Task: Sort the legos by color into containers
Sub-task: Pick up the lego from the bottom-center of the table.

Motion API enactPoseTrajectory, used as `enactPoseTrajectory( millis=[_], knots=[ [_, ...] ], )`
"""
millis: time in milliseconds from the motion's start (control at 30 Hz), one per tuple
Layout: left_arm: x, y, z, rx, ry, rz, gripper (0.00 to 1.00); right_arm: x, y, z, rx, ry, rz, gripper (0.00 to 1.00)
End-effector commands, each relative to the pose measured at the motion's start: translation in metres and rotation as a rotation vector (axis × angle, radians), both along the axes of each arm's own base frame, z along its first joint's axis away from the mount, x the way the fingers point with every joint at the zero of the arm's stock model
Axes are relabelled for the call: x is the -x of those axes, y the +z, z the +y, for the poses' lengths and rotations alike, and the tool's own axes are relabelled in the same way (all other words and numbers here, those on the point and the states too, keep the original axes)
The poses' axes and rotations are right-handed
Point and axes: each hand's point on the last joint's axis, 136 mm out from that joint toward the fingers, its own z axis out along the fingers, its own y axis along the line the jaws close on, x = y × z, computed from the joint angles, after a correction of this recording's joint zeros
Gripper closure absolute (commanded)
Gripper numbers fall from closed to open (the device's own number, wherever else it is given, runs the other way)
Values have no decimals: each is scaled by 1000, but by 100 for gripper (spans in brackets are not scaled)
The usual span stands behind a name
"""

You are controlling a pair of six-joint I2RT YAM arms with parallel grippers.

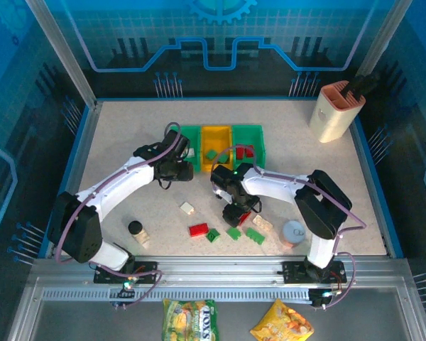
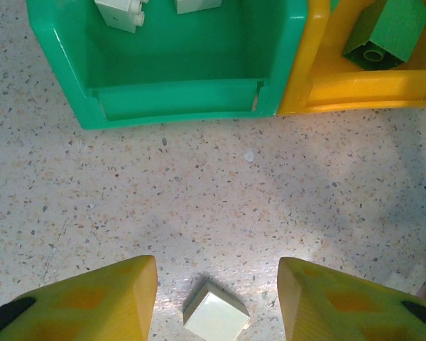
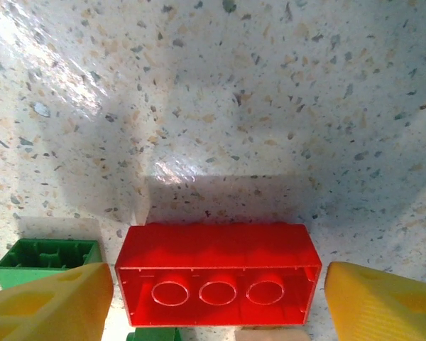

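My right gripper [image 3: 219, 280] is open, one yellow finger at each end of a long red lego [image 3: 219, 249] that lies on its side on the table, hollow side toward the camera. From above, that gripper [image 1: 240, 211] is below the containers. These are a left green bin [image 1: 191, 131], a yellow bin [image 1: 216, 132] and a right green bin [image 1: 250, 132]. My left gripper [image 2: 217, 273] is open just in front of the left green bin [image 2: 177, 106], and a cream lego [image 2: 214, 315] lies on the table between its fingers. Two cream legos [image 2: 121, 11] sit in that bin.
Two green legos lie in the yellow bin, and red ones [image 1: 245, 151] in the right green bin. Loose on the table are a red lego [image 1: 197, 229], green legos [image 1: 255, 236] and a cream one [image 1: 263, 222]. A black-lidded jar [image 1: 135, 228], a tin can [image 1: 293, 232] and a beige holder [image 1: 335, 110] stand around them.
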Motion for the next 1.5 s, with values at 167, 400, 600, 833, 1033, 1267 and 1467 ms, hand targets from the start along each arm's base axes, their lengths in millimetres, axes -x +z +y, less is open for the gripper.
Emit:
enactPoseTrajectory(
  millis=[167,400,600,833,1033,1267,1467],
  knots=[
    [4,1,7,-11,21,-1,51,8,-8,-5,42,-5,23,23],
    [2,0,6,-6,20,0,51,9,-9,-5,45,-29,26,31],
    [2,2,5,-4,19,-5,51,7,-5,-2,34,-34,24,35],
    [3,2,7,-8,22,-4,51,-3,9,0,-24,-112,24,36],
    [3,4,9,-7,21,-10,51,-21,30,-6,-97,-216,10,36],
    [7,3,14,-6,26,-1,51,-51,55,-18,-161,-336,-23,36],
    [17,-3,16,7,30,16,51,-85,75,-25,-221,-446,-70,37]
  ],
)
